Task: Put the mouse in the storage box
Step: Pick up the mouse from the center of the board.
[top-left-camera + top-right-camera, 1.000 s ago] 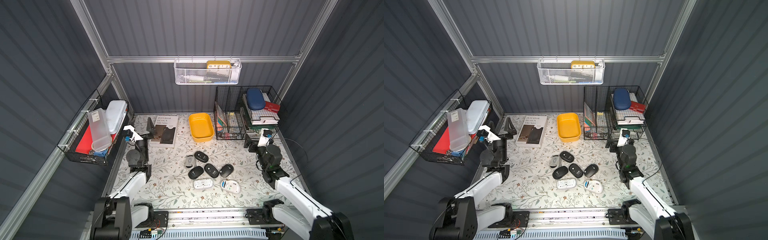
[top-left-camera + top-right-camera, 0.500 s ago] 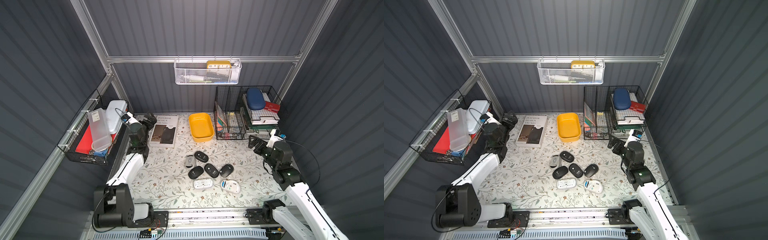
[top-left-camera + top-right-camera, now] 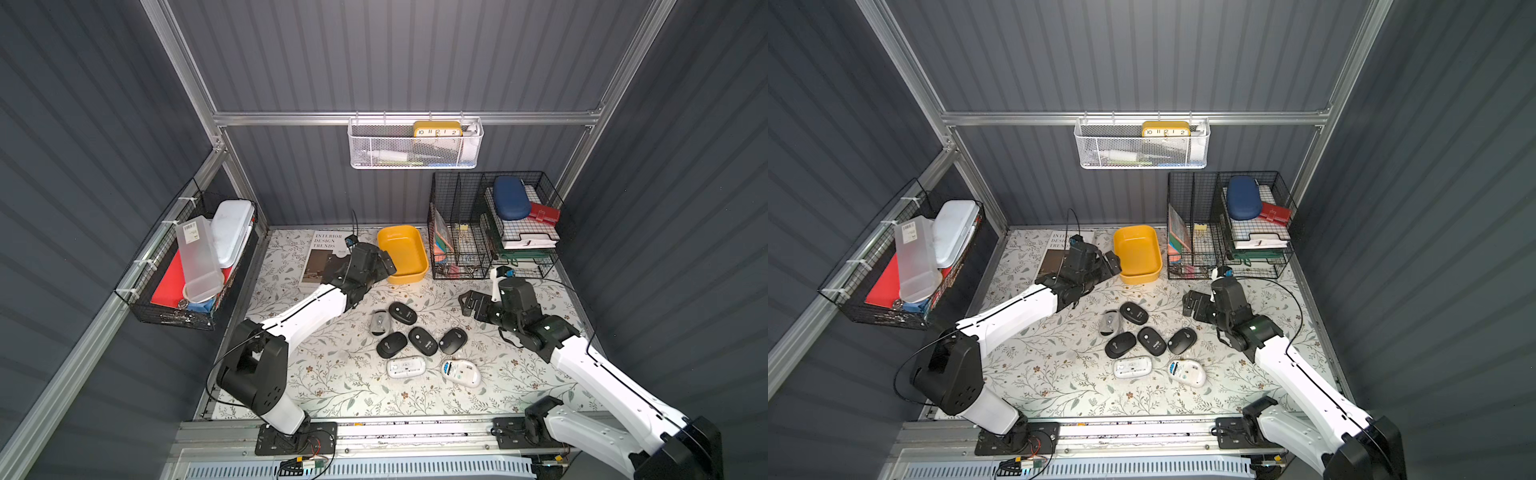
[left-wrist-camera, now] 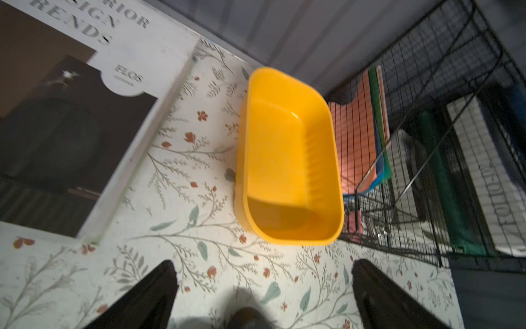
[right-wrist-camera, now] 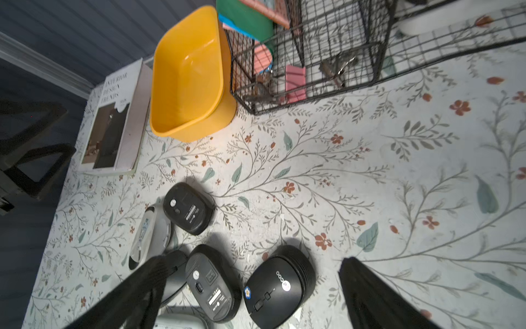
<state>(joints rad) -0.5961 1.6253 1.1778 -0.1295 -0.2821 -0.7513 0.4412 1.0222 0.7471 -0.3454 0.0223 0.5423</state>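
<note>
Seven mice [image 3: 423,340]; one storage box [image 3: 402,253]

Even overhead light; wrist views dimmer, blurred (warped toward the edges)

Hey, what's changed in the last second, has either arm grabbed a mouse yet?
The left gripper swung from the left side toward the yellow storage box and now hangs close to its near end. The right gripper moved inward to the edge of the mice. Both are open; nothing was grabbed. The seven mice, box and book stayed put.
</note>
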